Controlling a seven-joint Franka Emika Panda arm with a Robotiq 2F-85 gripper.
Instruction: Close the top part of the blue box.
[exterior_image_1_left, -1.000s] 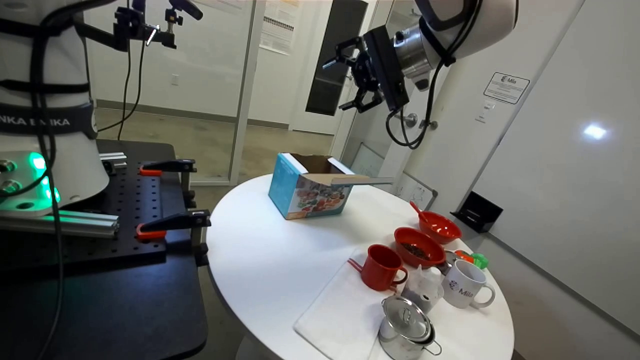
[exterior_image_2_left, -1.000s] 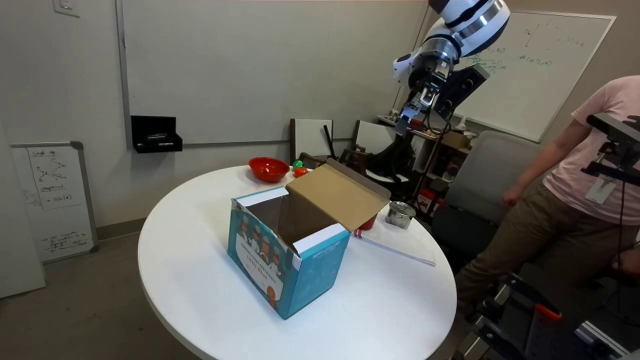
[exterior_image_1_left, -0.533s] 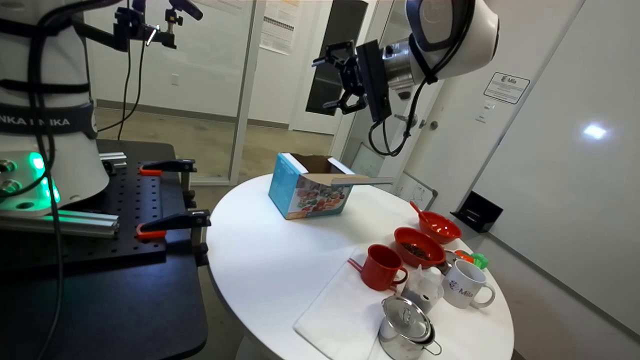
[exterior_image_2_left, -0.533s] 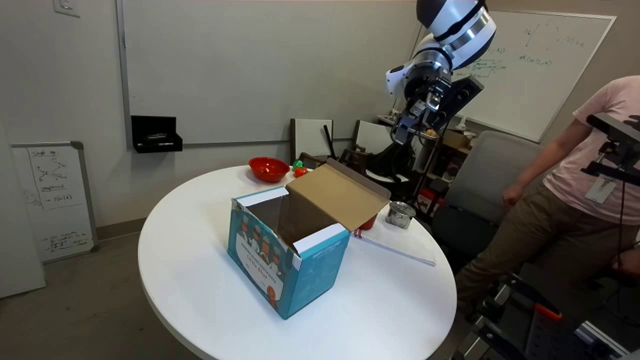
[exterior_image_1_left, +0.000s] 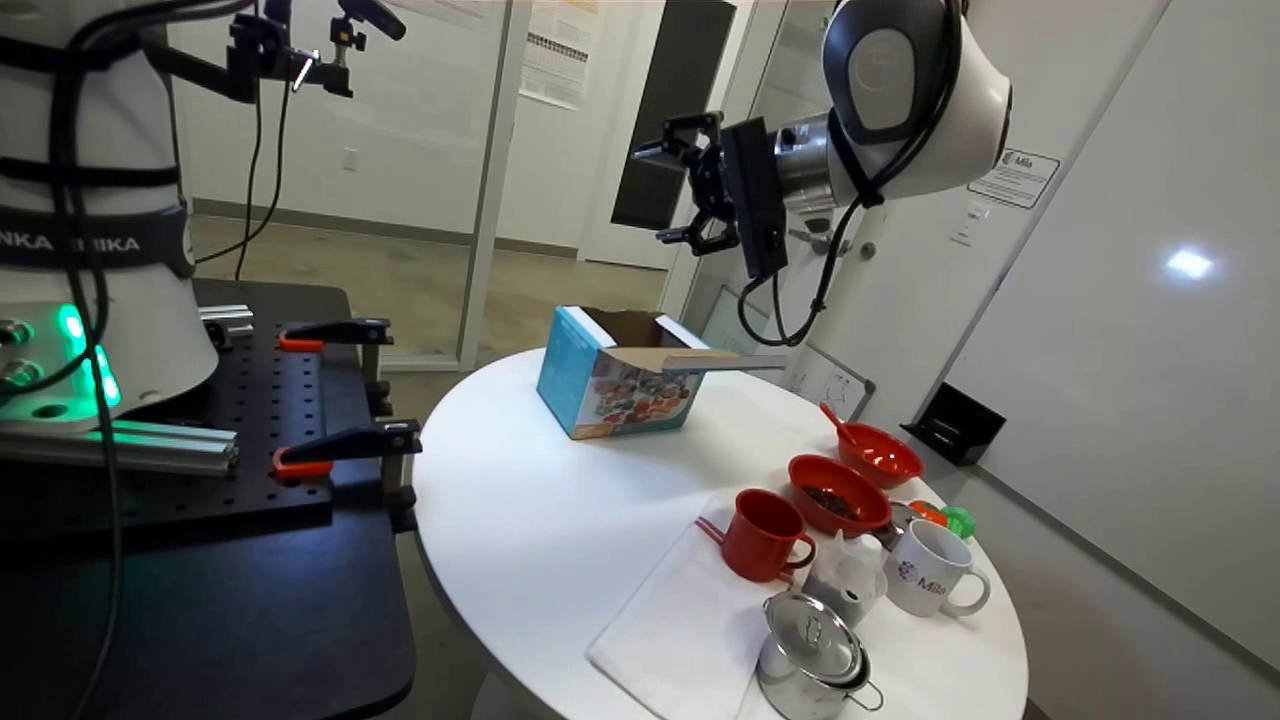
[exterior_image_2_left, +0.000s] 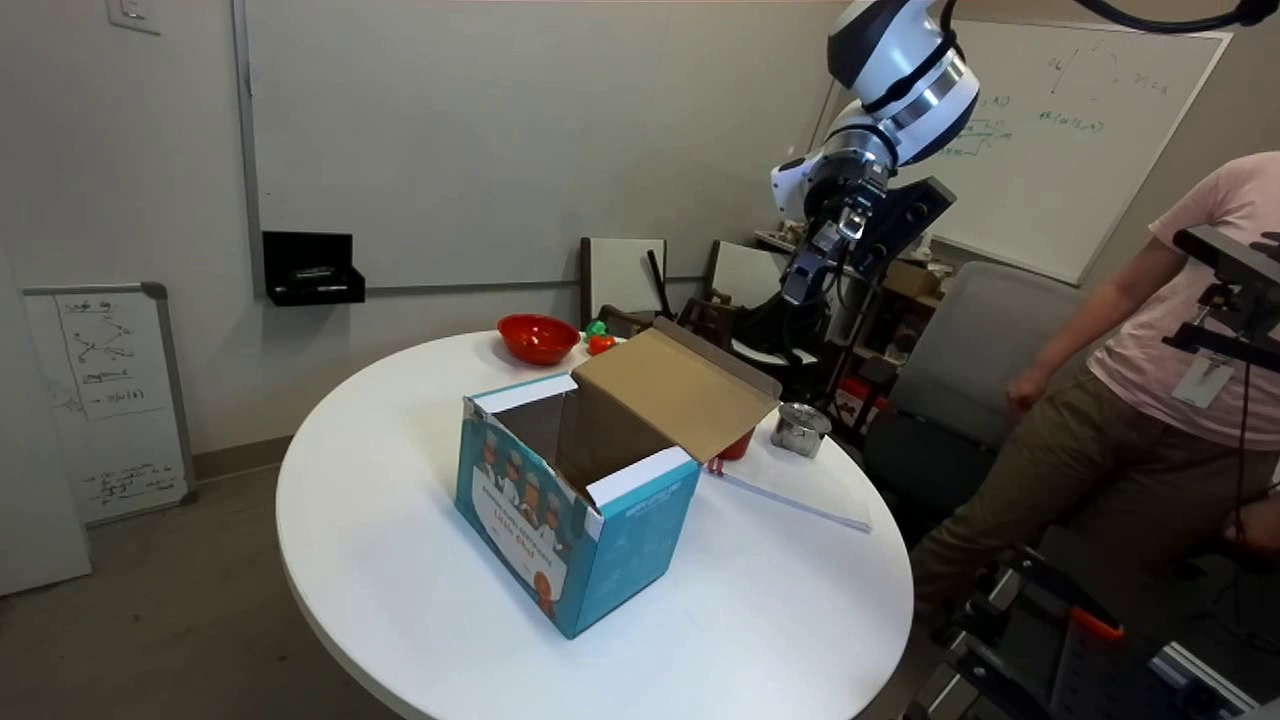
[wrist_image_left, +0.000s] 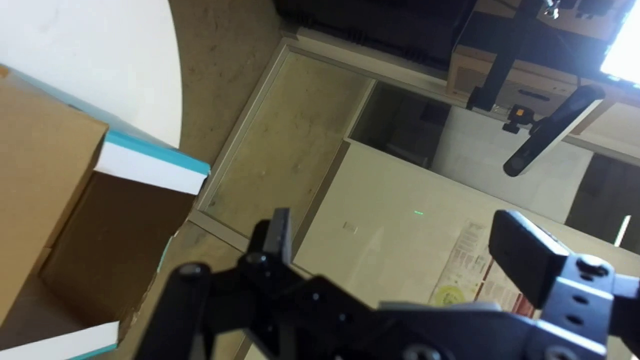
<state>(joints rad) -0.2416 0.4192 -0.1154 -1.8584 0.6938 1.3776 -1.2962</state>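
End effector (exterior_image_1_left: 656, 194), spread wide and empty, hangs higher than the open top part (exterior_image_2_left: 675, 390); if it pushes too low, the blue box (exterior_image_2_left: 572, 550) may slide away.

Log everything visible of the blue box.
The blue box looks like cardboard, light blue outside and brown inside, with chef figures printed on one face and colourful pictures on another. It stands upright on the white table, its top open: the lid flap is folded outward. White strips edge two opposite ends. Only the table visibly touches it.
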